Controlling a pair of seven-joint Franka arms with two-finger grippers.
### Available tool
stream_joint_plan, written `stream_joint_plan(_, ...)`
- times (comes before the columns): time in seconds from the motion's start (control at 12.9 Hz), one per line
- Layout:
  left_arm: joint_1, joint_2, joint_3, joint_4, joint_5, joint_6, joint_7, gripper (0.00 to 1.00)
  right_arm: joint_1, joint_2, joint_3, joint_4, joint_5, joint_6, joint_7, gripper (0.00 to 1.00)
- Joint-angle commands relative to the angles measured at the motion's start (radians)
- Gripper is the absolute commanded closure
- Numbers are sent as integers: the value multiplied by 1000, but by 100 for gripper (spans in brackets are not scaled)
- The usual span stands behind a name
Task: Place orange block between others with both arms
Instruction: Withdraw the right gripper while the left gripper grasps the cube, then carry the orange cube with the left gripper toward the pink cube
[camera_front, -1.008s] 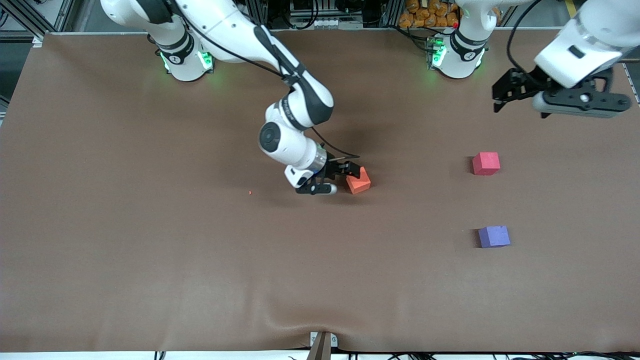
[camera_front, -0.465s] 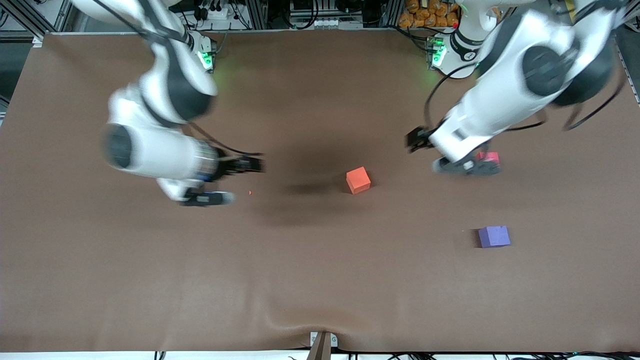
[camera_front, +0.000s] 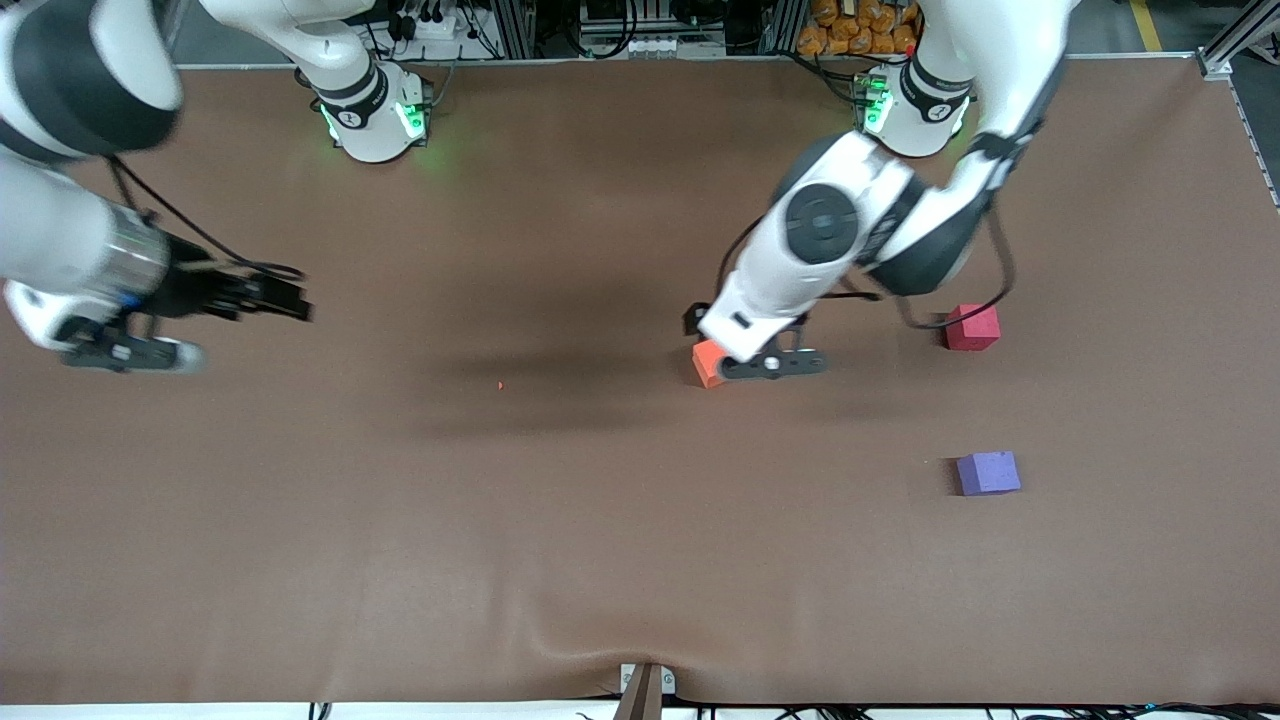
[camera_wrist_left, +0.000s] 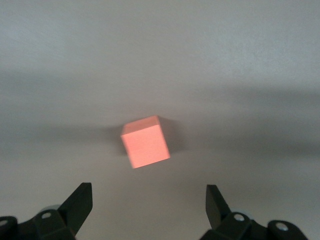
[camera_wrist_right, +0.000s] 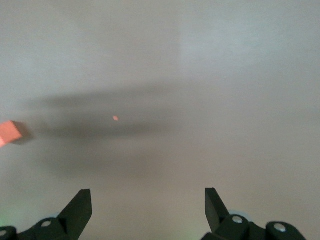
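A: Front view. Orange block (camera_front: 705, 362) sits on the tabletop (camera_front: 600, 520) near the middle, partly covered by the left arm's wrist. Left pincer (camera_front: 722, 345) hangs right over it.

B: Fingers?

A: Spread wide, nothing between them. Left wrist view confirms: the block (camera_wrist_left: 145, 142) lies on the bare surface ahead of the two open fingertips (camera_wrist_left: 80, 200), not touched. My reading: the pincer is lined up above the block to come down on it for a pick.

B: Right arm?

A: Moving. Right pincer (camera_front: 268, 297) is up over the right arm's end of the tabletop, well apart from the block, fingers also apart and empty. Its wrist view catches only a corner of the block (camera_wrist_right: 9, 132) at the frame edge, plus a tiny orange speck (camera_wrist_right: 115, 118) on the surface.

B: The other two?

A: Red-pink cube (camera_front: 971, 327) and purple cube (camera_front: 988, 472) both toward the left arm's end. Purple one is nearer the front camera, red-pink one farther, with an open gap between them. That gap looks like the target slot.

B: Anything blocking?

A: Nothing lies in the gap or on the path from block to gap. One caution: the left arm's elbow and a loop of black cable (camera_front: 985, 290) pass close by the red-pink cube, so a swing toward the slot could nudge it.
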Motion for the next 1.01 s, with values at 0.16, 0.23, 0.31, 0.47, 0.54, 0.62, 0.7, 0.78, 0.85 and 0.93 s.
stream_joint_plan(0.16,-48,83,7,-23,59,67,-179,0,-165,-108,98,30,-68,-122,-122,0)
stream_joint_plan(0.23,-40,83,7,-40,72,67,-225,0,-165,-132,96,30,-75,-128,-122,0)
stream_joint_plan(0.31,-36,83,7,-66,100,67,-247,0,-168,-155,96,30,-95,-136,-122,0)
stream_joint_plan(0.47,-34,91,9,-109,167,82,-297,0,-168,-186,96,28,-137,-167,-133,0)
stream_joint_plan(0.54,-37,106,9,-112,175,104,-368,0,-168,-186,96,25,-137,-180,-134,0)
stream_joint_plan(0.62,-48,115,10,-111,177,116,-438,0,-168,-182,96,14,-137,-173,-133,0)
stream_joint_plan(0.7,-48,125,10,-111,178,137,-474,0,-169,-182,96,-1,-137,-165,-133,0)
stream_joint_plan(0.78,-45,128,9,-112,178,150,-480,0,-169,-183,96,-16,-137,-142,-131,0)
stream_joint_plan(0.85,-45,135,10,-114,178,154,-480,0,-186,-185,96,-29,-135,-104,-133,0)
stream_joint_plan(0.93,-43,151,10,-115,181,167,-480,0,-191,-185,96,-27,-131,-92,-133,0)
